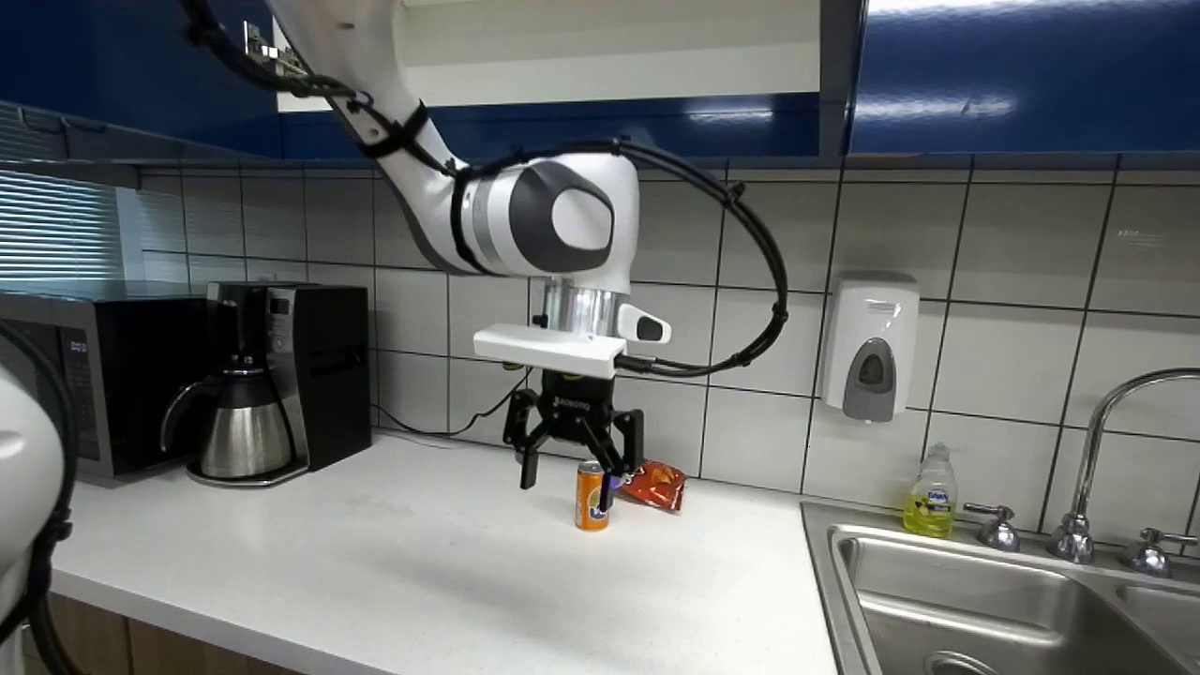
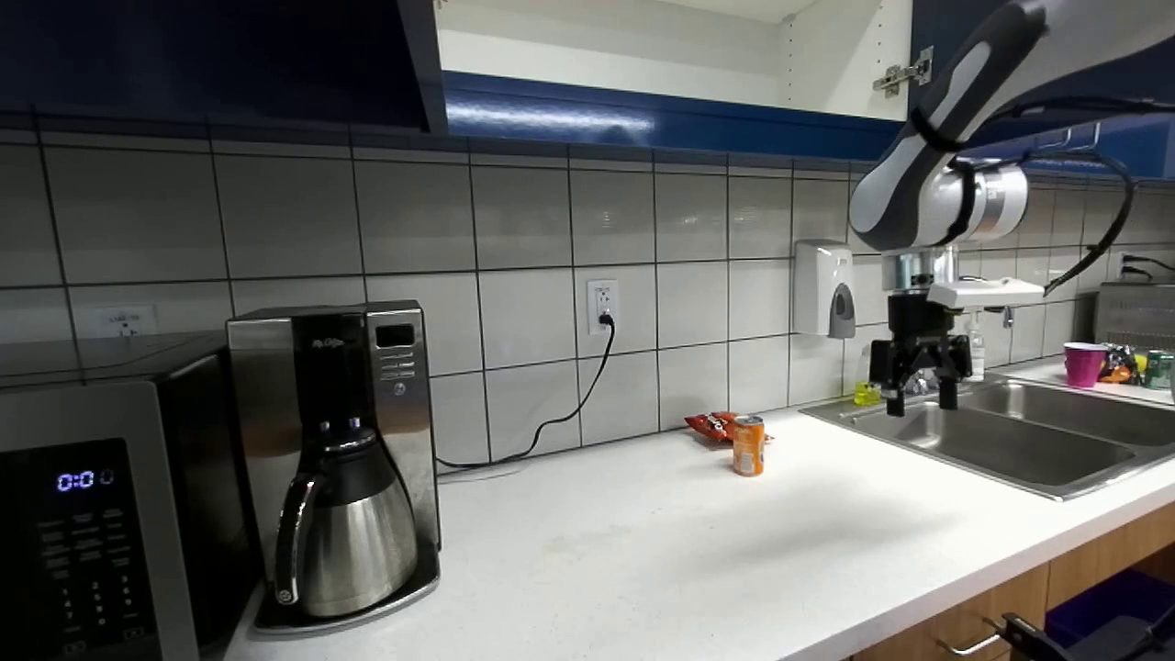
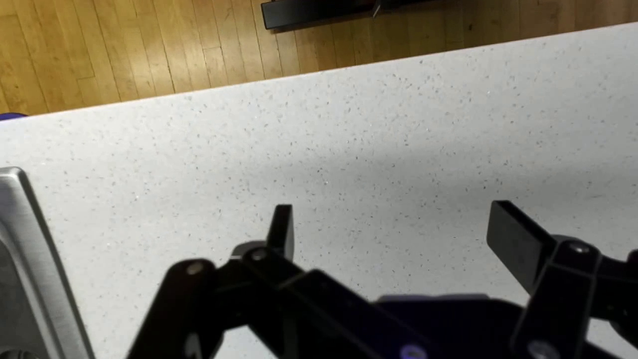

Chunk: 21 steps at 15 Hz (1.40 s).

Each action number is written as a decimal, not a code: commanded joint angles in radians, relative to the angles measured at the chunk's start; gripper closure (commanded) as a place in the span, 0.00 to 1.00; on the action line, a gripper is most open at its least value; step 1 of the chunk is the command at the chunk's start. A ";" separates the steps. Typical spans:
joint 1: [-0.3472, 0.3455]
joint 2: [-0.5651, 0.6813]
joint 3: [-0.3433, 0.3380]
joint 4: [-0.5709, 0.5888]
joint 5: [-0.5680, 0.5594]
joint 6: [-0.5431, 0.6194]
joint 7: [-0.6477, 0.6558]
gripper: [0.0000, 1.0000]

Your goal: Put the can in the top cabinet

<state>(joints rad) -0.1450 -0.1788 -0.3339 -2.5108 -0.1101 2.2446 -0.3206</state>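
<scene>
An orange can (image 1: 588, 497) stands upright on the white counter, and it also shows in an exterior view (image 2: 748, 447). My gripper (image 1: 567, 480) is open and empty, above the counter and apart from the can. In an exterior view one finger overlaps the can's edge; elsewhere the gripper (image 2: 922, 402) shows well to the right of it. In the wrist view the fingers (image 3: 391, 229) are wide apart over bare counter; the can is out of that view. The top cabinet is open, with a white interior and blue bottom edge (image 1: 562, 128), also seen in an exterior view (image 2: 643, 108).
A red chip bag (image 1: 656, 485) lies behind the can by the tiled wall. A sink (image 1: 817, 562) with a faucet (image 1: 1087, 459) and soap bottle (image 1: 930, 497) lies to one side. A coffee maker (image 2: 335, 459) and microwave (image 2: 83, 514) stand at the other end.
</scene>
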 commanded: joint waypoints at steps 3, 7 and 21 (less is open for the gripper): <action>0.001 0.297 0.079 0.131 0.093 0.181 -0.032 0.00; -0.016 0.448 0.142 0.224 0.115 0.290 -0.018 0.00; -0.067 0.642 0.287 0.337 0.162 0.652 0.036 0.00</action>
<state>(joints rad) -0.1769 0.4372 -0.0880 -2.2001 0.0396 2.8454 -0.3053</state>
